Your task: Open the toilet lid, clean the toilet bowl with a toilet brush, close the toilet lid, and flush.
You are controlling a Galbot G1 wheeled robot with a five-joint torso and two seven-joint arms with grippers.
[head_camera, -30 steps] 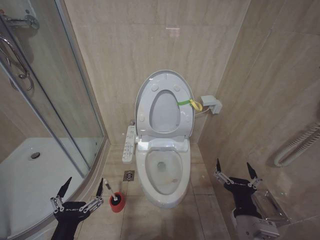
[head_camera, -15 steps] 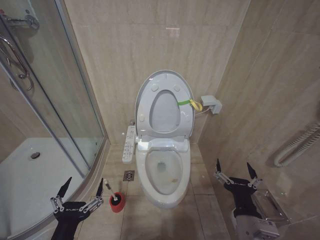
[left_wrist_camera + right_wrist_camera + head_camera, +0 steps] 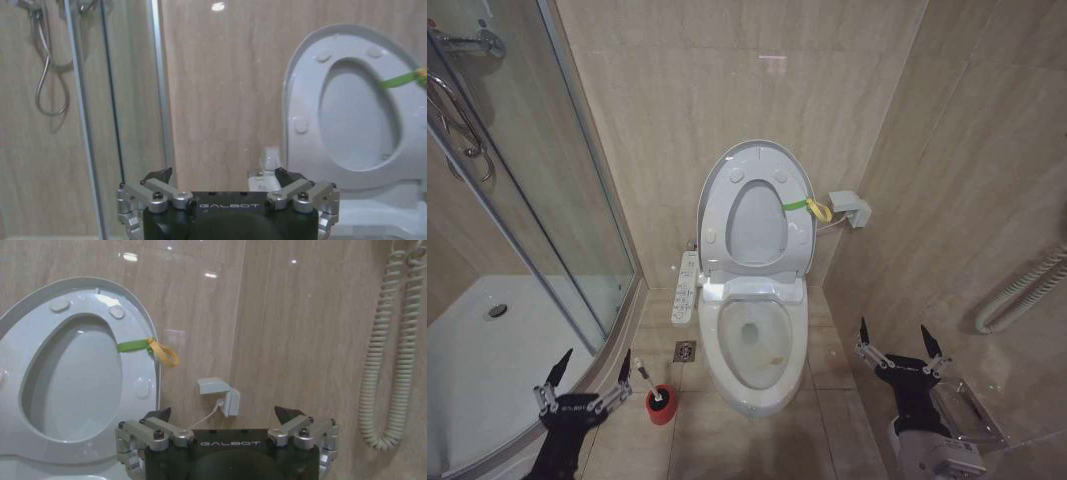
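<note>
The toilet lid (image 3: pixel 757 225) stands upright against the back wall together with the seat ring, a yellow-green strap (image 3: pixel 805 207) at its right edge. Below it the white toilet bowl (image 3: pixel 752 345) lies uncovered. The toilet brush (image 3: pixel 642 377) stands in its red holder cup (image 3: pixel 660 408) on the floor left of the bowl. My left gripper (image 3: pixel 595 355) is open, low and just left of the brush handle, holding nothing. On the other side of the bowl my right gripper (image 3: pixel 893 328) is open and empty. The lid (image 3: pixel 353 100) (image 3: pixel 73 375) rises beyond each open gripper (image 3: pixel 223 172) (image 3: pixel 223 411).
A glass shower enclosure (image 3: pixel 537 180) with a white tray (image 3: pixel 487 350) fills the left side. A control panel (image 3: pixel 685 288) and floor drain (image 3: pixel 685 351) sit left of the toilet. A wall box (image 3: pixel 852 210) and coiled hose (image 3: pixel 1017 295) hang on the right wall.
My left gripper has shifted slightly to the right, closer to the brush handle. The right arm and the toilet have not moved.
</note>
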